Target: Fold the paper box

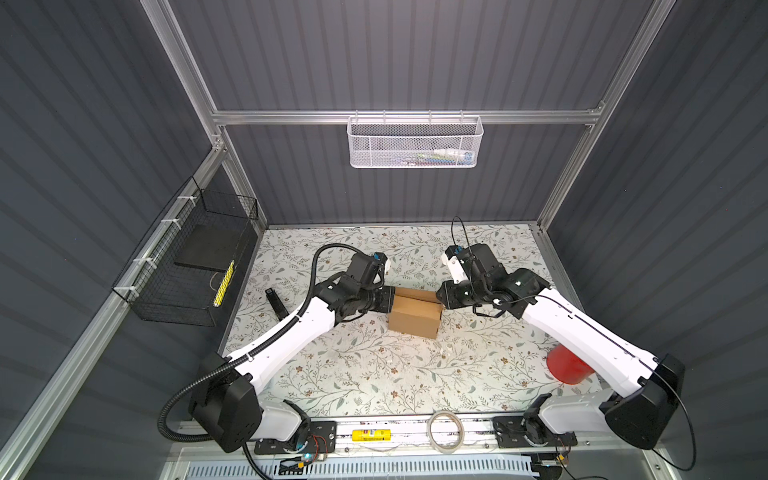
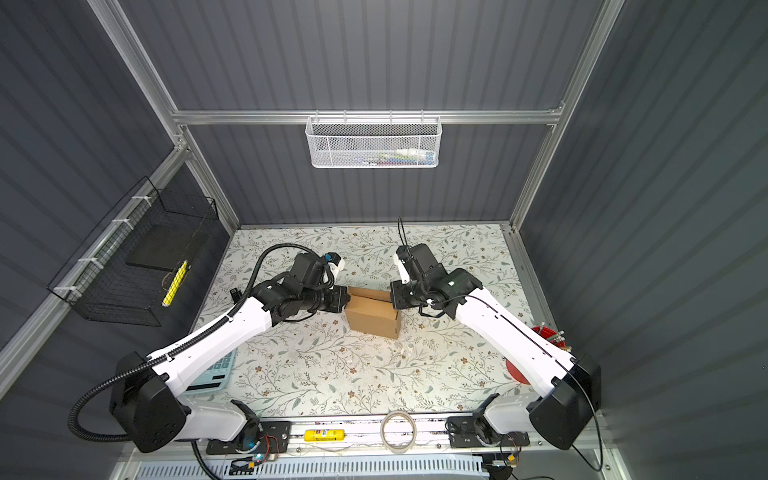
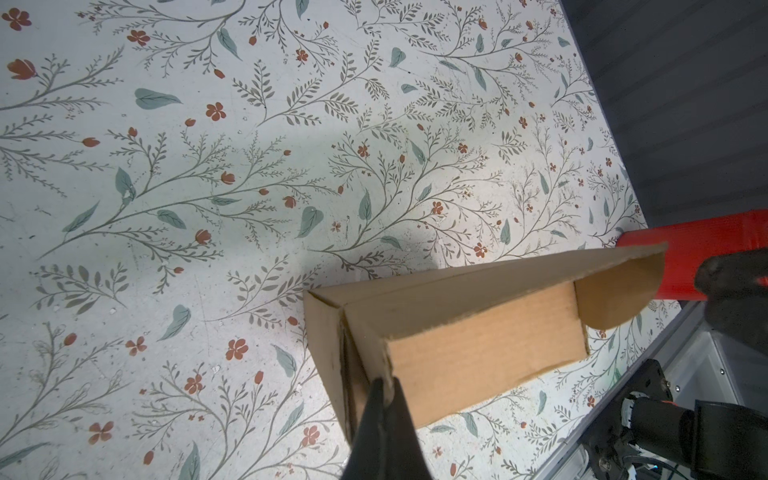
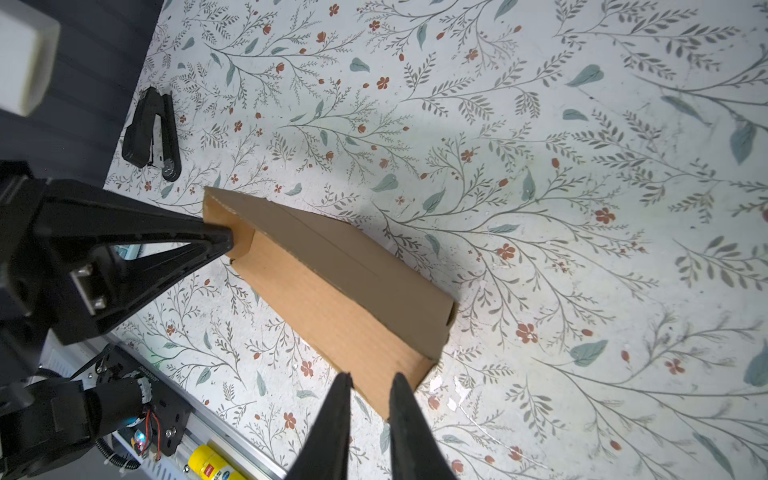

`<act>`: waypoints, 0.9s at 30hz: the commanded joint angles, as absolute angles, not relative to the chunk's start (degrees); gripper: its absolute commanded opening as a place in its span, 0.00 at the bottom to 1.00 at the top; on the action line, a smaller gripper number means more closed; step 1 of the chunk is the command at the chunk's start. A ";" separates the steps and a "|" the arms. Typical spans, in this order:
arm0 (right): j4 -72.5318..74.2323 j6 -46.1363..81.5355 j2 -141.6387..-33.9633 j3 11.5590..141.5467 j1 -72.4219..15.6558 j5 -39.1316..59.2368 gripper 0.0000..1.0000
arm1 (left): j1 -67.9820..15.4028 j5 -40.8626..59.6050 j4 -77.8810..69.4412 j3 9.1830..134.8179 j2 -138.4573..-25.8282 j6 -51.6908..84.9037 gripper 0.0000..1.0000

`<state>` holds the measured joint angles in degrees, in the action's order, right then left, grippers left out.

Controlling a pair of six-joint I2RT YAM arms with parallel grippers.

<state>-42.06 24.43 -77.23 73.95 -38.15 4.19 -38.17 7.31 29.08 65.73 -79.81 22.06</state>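
The paper box (image 1: 415, 318) (image 2: 372, 318) is a brown cardboard mailer, partly folded, standing in the middle of the floral table. My left gripper (image 1: 390, 300) (image 2: 345, 300) is at its left end. In the left wrist view it (image 3: 385, 382) is shut on the thin edge of a cardboard wall of the box (image 3: 478, 345). My right gripper (image 1: 439, 300) (image 2: 392, 300) is at the box's right end. In the right wrist view its fingers (image 4: 371, 380) stand a little apart, with a corner of the box (image 4: 332, 299) showing in the gap.
A red cup (image 1: 567, 368) (image 3: 706, 249) stands at the table's right edge under the right arm. A black stapler (image 1: 276, 303) (image 4: 151, 133) lies at the left. A tape roll (image 1: 445, 430) and a yellow tube (image 1: 372, 435) sit on the front rail. A calculator (image 2: 214, 372) lies front left.
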 commanded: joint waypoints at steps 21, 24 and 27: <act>-44.59 25.73 -78.66 72.91 -39.09 -0.08 0.20 | -38.58 7.12 31.49 63.67 -80.70 22.06 0.00; -44.93 25.64 -78.84 72.92 -39.20 -0.38 0.20 | -38.57 7.03 31.55 63.51 -80.53 22.06 0.00; -45.13 25.68 -78.93 72.85 -39.42 -0.44 0.20 | -38.53 7.03 31.55 63.51 -80.42 22.15 0.00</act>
